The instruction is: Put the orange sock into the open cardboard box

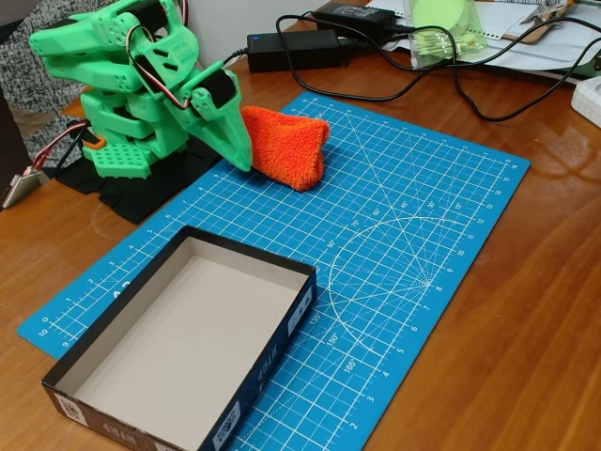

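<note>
Reaching at the sock (285, 144): my jaws (235, 150) touch its 9 o'clock end, long axis 9-to-3; grip can't tell. Box (299, 305) at 6.

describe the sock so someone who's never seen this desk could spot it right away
Start at the blue cutting mat on the wooden desk, then look to its far edge, beside the green robot arm. The orange sock lies there, with the gripper fingers at its left end. It is the only bright orange, fuzzy cloth thing there, well apart from the open cardboard box.
</note>
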Tool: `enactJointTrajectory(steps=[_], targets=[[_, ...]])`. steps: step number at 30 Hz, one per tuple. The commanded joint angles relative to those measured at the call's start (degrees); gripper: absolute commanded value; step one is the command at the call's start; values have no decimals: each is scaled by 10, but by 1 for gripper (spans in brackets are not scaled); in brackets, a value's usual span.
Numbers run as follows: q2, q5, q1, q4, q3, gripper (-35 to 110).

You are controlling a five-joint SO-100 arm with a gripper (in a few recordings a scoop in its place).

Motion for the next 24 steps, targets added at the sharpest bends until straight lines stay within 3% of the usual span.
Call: enactJointTrajectory(steps=[1,4,8,13,16,18,22,24], targets=[[11,5,-3,3,4,-1],[9,6,0,3,3,-1],[7,-87,-71,-6,-47,-1],[-204,-140,-207,-5,-342,3],[-432,-262,-298,91,-558,4],[-519,-343,-340,167,-636,14],[-584,-500,-297,287,-707,27],[-567,-594,-241,291,-687,28]])
